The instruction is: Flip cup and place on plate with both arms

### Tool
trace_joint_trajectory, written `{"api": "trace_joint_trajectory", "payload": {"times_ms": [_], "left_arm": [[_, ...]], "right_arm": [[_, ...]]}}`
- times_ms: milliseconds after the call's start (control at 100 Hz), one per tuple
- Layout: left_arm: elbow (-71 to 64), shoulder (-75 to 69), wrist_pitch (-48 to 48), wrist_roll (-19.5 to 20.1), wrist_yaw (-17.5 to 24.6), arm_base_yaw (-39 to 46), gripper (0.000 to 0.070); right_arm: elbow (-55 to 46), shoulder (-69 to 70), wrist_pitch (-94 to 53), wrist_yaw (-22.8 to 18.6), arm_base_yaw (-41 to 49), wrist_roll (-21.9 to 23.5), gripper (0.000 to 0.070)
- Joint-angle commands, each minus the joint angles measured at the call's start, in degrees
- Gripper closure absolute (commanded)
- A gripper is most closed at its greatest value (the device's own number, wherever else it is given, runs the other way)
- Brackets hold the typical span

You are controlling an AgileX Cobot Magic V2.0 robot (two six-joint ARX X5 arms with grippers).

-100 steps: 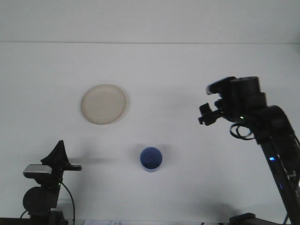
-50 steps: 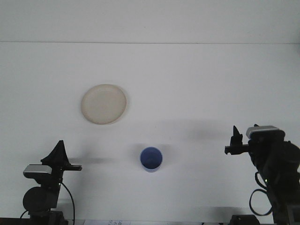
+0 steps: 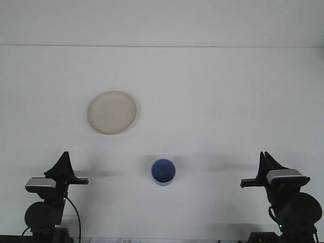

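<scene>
The blue cup (image 3: 163,172) stands on the white counter (image 3: 212,101), near the front and about in the middle. Its open mouth faces up, so you can look down into it. Nothing touches it.

The plate (image 3: 112,112) is round and cream — it lies flat on the counter, farther back and off to the left of the cup. The two are well apart, and nothing lies on the plate.

The left tool (image 3: 64,167) sits low at the front left corner. Its dark tip points up, and it holds nothing. I cannot tell if its tips are spread or pressed together.

The right tool (image 3: 265,165) sits low at the front right corner — it looks much like the left one. It holds nothing too, and its tips are pressed together.

Both tools are well apart from the cup, one on each side of it.
</scene>
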Motion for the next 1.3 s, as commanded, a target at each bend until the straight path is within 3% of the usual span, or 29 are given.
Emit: {"api": "trace_joint_trajectory", "payload": {"times_ms": [0,130,340,650,760,890,1040,1110,1170,1290], "left_arm": [[1.0,-0.1,0.3,-0.2,-0.2,0.0,0.0684],[8.0,0.8,-6.2,-0.6,-0.2,0.0,0.0684],[27.8,10.7,-20.0,-4.7,-0.2,0.0,0.0684],[58.2,37.8,-49.4,-4.6,0.0,0.0,0.0684],[64.6,46.2,-58.0,-3.3,3.4,0.0,0.0684],[66.8,52.4,-60.4,-2.1,6.5,-0.2,0.0684],[66.8,55.6,-60.4,-2.3,6.7,-0.4,0.0684],[66.8,56.2,-60.3,-4.1,6.7,-0.4,0.0681],[66.8,56.3,-60.2,-5.8,6.7,-0.4,0.0630],[66.8,56.3,-60.1,-5.7,6.8,-0.4,0.0388]], "right_arm": [[0.5,0.2,0.4,0.1,0.0,0.2,0.0700],[0.5,0.3,0.4,0.1,0.0,0.2,0.0700],[0.5,0.3,0.4,0.1,0.0,0.2,0.0700],[0.5,0.3,0.4,0.2,0.0,0.2,0.0700],[0.5,0.3,0.4,0.2,0.0,0.2,0.0700],[0.5,0.3,0.4,0.2,0.0,0.2,0.0700],[0.5,0.3,0.4,0.2,0.0,0.2,0.0700],[0.5,0.3,0.4,0.2,0.0,0.2,0.0700],[0.5,0.3,0.4,0.2,0.0,0.2,0.0700],[0.5,0.3,0.4,0.2,0.0,0.2,0.0700]]}}
